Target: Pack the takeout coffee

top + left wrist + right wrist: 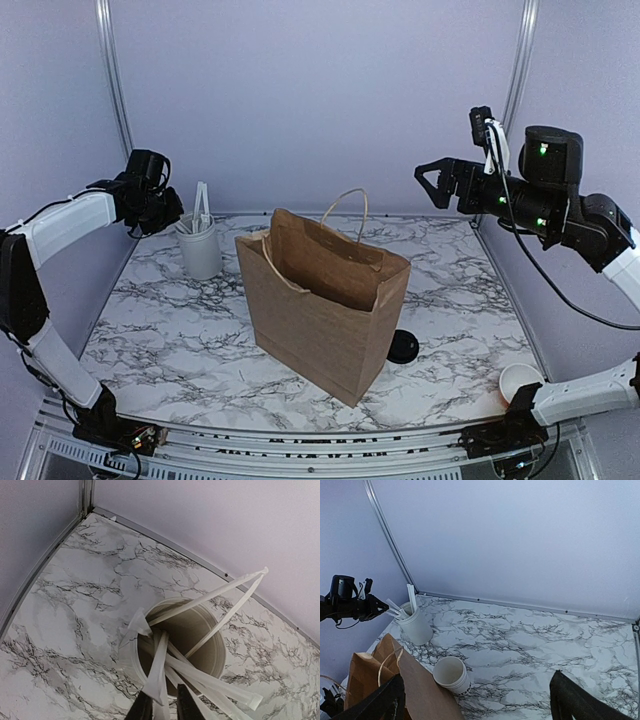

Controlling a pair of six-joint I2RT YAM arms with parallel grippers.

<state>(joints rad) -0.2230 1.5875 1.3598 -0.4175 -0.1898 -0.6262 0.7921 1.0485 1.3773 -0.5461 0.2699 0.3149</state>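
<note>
Your left gripper (162,700) hangs over the white cylindrical holder (203,262) at the back left of the marble-patterned table (170,320), its jaws standing narrow with one of the white paper-wrapped straws (156,672) between them; whether they pinch it you cannot tell. Your right gripper (428,188) is held high at the right, jaws spread wide and empty. Centre, the brown paper bag with twisted handles (320,320) stands upright and open; a round black lid (405,347) lies just beside its right edge, partly hidden. Where the lidded takeout coffee sits you cannot tell from these views
</note>
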